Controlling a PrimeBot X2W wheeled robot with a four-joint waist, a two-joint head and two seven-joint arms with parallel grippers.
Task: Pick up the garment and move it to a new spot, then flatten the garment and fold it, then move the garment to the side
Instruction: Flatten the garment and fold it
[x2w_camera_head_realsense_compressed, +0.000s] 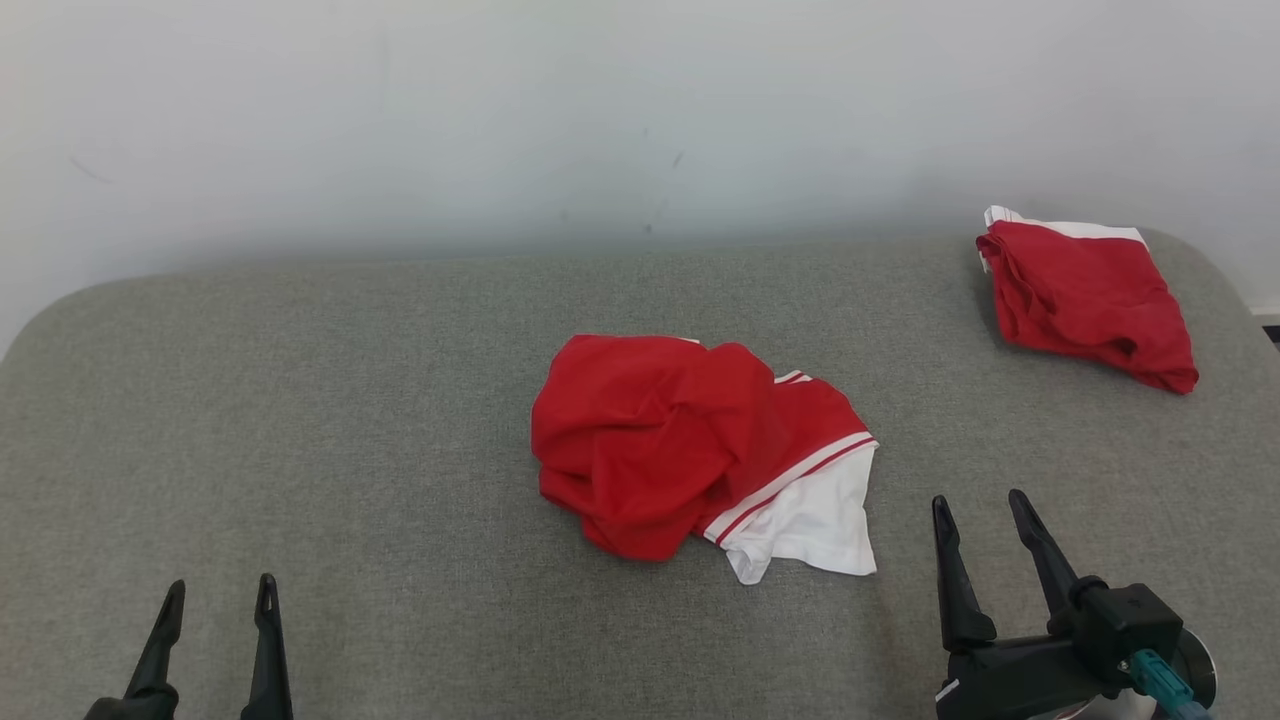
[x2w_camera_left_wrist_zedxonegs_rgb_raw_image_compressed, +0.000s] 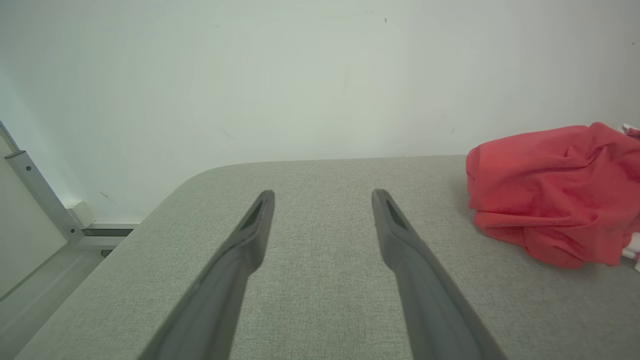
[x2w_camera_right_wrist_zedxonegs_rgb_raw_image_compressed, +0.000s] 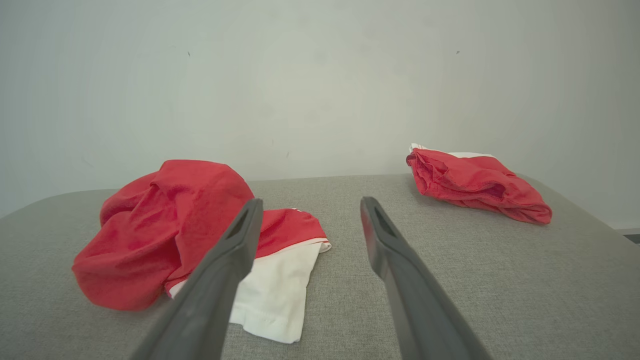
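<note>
Red-and-white garment: crumpled, likely soft, light, limp | best hold: white hem corner, garment's near side | left gripper, right gripper: spread wide, empty, short of garment

1 folded red-and-white garment lies on the grey table at its far right corner.

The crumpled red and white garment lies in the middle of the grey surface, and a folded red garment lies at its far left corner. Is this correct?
Not quite: the folded red garment lies at the far right corner, as the head view shows. The crumpled garment does lie in the middle of the grey surface.
</note>
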